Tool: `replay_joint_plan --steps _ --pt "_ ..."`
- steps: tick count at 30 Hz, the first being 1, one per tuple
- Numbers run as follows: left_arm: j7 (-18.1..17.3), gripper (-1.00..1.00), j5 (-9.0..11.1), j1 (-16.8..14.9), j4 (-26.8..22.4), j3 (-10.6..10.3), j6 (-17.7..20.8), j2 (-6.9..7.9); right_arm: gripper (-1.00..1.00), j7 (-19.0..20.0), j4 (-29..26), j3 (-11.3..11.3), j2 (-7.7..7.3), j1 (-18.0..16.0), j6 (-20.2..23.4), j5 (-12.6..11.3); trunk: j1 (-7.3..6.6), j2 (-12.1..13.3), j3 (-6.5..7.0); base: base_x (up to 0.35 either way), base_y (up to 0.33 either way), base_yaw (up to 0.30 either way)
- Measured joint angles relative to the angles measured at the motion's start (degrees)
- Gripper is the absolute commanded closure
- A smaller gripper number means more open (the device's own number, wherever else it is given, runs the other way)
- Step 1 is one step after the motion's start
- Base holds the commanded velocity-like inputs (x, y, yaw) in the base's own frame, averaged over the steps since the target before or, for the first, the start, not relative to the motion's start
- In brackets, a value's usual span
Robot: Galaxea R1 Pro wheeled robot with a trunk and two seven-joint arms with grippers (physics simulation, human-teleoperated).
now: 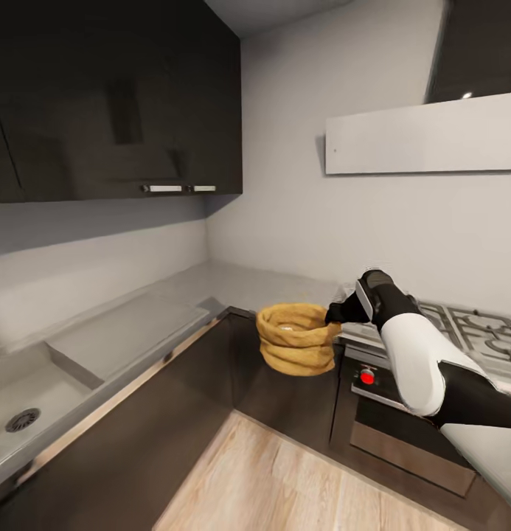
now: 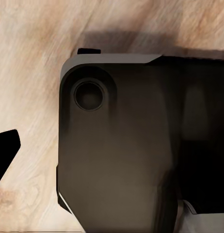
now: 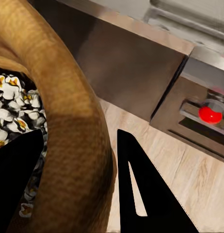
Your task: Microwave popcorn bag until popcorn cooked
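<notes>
Black jaws of the right gripper [image 3: 78, 189] are clenched on the rolled rim of the mustard-yellow cloth popcorn bag [image 1: 297, 338], one finger inside the sack and one outside, as the right wrist view shows. White popped kernels [image 3: 12, 107] lie inside the bag (some tinged yellow). In the head view the bag hangs at centre frame, held in the air above the pale wooden floor [image 1: 299, 479] and in front of the corner of the dark cabinets [image 1: 159, 435], with the white and black right arm [image 1: 417, 361] reaching in from the lower right. Just right of the bag sits a steel oven front with a red knob [image 1: 367, 377], under a gas hob [image 1: 476, 328]. The grey metal bench [image 1: 233, 284] runs along the left to a sink [image 1: 34, 391]. In the left wrist view a black finger tip [image 2: 5, 150] of the left gripper shows at the left edge; I cannot tell how its jaws stand.
</notes>
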Motion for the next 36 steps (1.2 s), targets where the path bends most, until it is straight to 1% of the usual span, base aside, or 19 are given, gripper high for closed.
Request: replay_joint_plan --steps 10,17,29,31,32,36 --pt "0.0 -1.0 0.0 0.0 0.0 0.0 0.0 0.09 1.0 0.0 0.0 0.0 -0.04 0.5 0.0 -0.1 0.0 0.0 0.0 -0.345 0.0 0.0" --pt "0.0 -1.0 0.0 0.0 0.0 0.0 0.0 0.16 1.0 0.0 0.0 -0.1 0.04 0.5 0.0 -0.1 -0.03 0.0 0.0 -0.087 0.0 0.0" --pt "0.0 -1.0 0.0 0.0 0.0 0.0 -0.1 0.02 1.0 0.1 0.1 0.0 -0.07 0.6 0.0 -0.1 0.0 0.0 0.0 -0.337 0.0 -0.001" --pt "0.0 -1.0 0.0 0.0 0.0 0.0 0.0 0.06 1.0 0.0 0.2 0.0 -0.22 0.6 0.0 0.0 0.0 0.0 0.0 -0.309 0.0 -0.119" --pt "0.0 -1.0 0.0 0.0 0.0 0.0 0.0 0.08 1.0 -0.1 0.2 0.0 -0.54 0.6 0.0 0.1 0.0 0.0 0.01 -0.156 0.0 -0.221" --pt "0.0 -1.0 0.0 0.0 0.0 0.0 0.0 0.17 1.0 0.1 0.2 0.0 -1.3 0.6 0.0 -0.1 -0.03 0.0 0.0 -0.023 0.0 -0.28"
